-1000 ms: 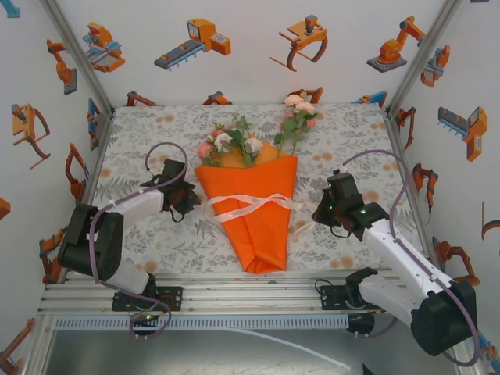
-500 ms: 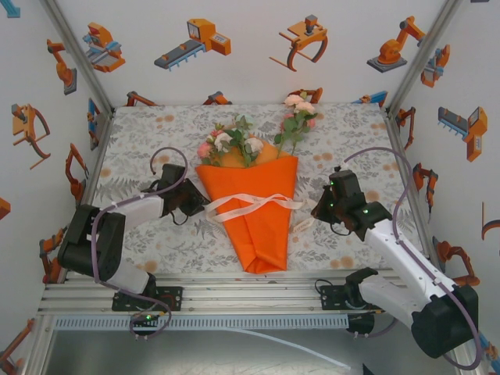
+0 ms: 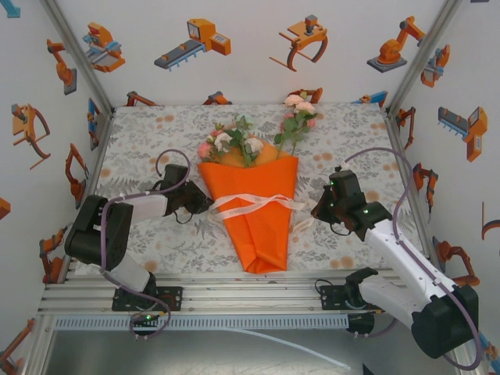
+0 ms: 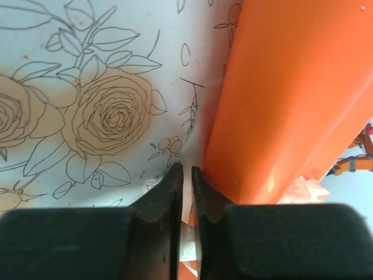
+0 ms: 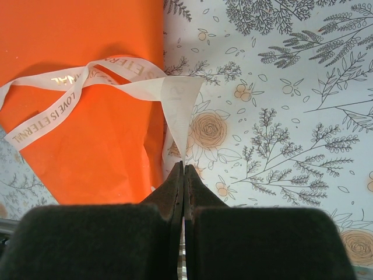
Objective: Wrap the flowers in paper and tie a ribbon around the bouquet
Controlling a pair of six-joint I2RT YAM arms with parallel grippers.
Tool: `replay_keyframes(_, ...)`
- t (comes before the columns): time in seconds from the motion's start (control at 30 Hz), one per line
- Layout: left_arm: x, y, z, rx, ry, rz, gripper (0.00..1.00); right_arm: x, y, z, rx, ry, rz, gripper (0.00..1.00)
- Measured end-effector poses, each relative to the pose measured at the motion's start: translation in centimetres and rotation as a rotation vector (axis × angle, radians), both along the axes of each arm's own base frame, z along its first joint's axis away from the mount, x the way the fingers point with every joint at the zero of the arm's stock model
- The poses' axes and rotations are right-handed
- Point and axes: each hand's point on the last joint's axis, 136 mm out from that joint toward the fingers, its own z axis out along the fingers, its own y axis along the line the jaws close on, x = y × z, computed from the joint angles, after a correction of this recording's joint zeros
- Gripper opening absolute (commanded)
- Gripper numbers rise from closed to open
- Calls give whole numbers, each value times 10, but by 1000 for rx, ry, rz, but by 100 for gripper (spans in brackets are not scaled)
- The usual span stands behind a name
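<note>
Floral-print table (image 3: 141,133): the bouquet (image 3: 254,176) lies at centre, long axis running from near edge to far edge, blooms far. Across the cone runs the ribbon (image 3: 250,205). At its left flank the left claw (image 3: 203,205), almost pressed together, nips one end; the right claw (image 3: 316,216), pressed together, pinches the other.

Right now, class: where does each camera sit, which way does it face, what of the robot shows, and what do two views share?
Top external: above and behind the robot, facing down on the bouquet; left arm and right arm show beside it.
Left wrist: on the left arm, facing along the left gripper at the paper edge.
Right wrist: on the right arm, facing along the right gripper, shut on the ribbon.
Shared: both wrist views catch the paper and tablecloth.
</note>
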Motion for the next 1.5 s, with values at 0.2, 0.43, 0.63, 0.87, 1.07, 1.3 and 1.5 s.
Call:
replay_keyframes(0.2, -4, 9, 1, 44, 10, 18, 0, 0, 0, 0, -1, 1, -1, 0)
replay_keyframes(0.43, -3, 50, 17, 148, -16, 104, 0, -1, -10, 8, -25, -36, -34, 0)
replay_keyframes(0.63, -9, 88, 32, 292, -39, 168, 0, -2, -14, 10, -36, -44, -46, 0)
replay_keyframes(0.87, -3, 81, 48, 256, -110, 97, 5, -1, -14, 7, -44, -35, -48, 0)
replay_keyframes(1.07, -5, 27, 52, 88, -140, -88, 20, -1, -11, -3, -46, 3, -39, 0)
replay_keyframes(1.3, -33, -16, 52, 2, -103, -252, 26, -1, -10, -3, -43, 5, -36, 0)
replay_keyframes(1.5, -66, -34, 48, 86, -43, -394, 29, -1, -10, -3, -41, 5, -35, 0)
